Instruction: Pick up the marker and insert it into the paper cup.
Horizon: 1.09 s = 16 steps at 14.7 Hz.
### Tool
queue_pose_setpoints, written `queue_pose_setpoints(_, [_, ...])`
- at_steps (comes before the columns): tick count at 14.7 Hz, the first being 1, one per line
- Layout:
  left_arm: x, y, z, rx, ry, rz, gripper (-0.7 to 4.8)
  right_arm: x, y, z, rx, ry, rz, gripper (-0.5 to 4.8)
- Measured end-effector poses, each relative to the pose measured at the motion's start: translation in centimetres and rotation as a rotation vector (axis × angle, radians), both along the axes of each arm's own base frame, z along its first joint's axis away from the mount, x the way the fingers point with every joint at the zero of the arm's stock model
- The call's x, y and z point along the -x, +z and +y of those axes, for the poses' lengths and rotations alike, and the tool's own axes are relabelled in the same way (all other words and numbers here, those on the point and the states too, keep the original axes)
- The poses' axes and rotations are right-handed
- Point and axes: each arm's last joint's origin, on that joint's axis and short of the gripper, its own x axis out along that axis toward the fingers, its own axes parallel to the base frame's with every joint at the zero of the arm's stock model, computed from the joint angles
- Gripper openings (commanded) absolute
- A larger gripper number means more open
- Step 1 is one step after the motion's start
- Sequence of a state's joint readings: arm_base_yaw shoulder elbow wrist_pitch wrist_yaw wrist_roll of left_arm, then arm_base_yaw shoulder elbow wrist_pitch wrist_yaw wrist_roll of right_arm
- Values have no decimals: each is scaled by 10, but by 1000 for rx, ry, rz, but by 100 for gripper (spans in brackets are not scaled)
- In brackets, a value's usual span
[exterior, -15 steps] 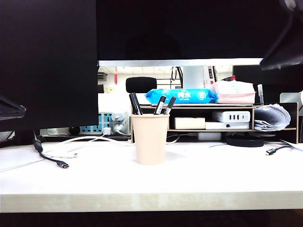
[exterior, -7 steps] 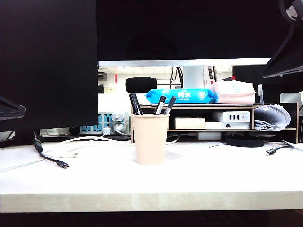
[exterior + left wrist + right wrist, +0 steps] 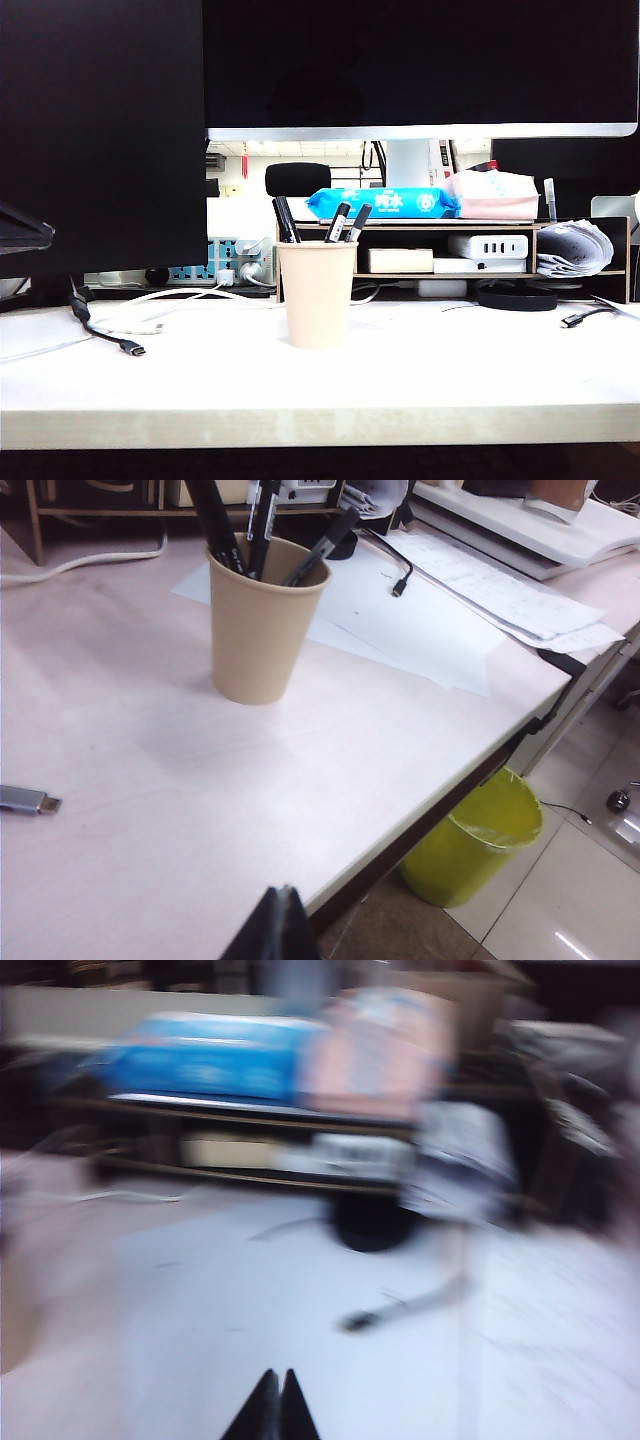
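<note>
Standing in the paper cup (image 3: 318,295), the marker (image 3: 287,220); left gripper (image 3: 281,920) and right gripper (image 3: 276,1405) both closed, empty.

Open counter around the cup, clutter at the back

The paper cup (image 3: 318,294) stands alone mid-counter (image 3: 450,385), three markers crowding its mouth. Bare surface lies at 3, 6 and 9 o'clock of it. A shelf (image 3: 440,250) blocks 12 o'clock; cables (image 3: 110,335) lie at 9 o'clock.
</note>
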<state>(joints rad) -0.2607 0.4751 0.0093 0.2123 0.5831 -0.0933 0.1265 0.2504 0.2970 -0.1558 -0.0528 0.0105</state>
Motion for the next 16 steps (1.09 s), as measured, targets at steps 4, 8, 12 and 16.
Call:
queue_pose_setpoints(4, [0, 0, 0, 0, 0, 0, -5, 10, -31, -17, -86, -166, -51, -5])
queue_pose_setpoints(8, [0, 0, 0, 0, 0, 0, -5, 8, -54, -19, -111, -186, -47, -5])
queue_pose_setpoints(12, [0, 0, 0, 0, 0, 0, -5, 4, -66, -19, -124, -180, -66, -5])
queue_pose_setpoints(16, [0, 0, 0, 0, 0, 0, -5, 4, -66, -19, -124, -201, -67, -5])
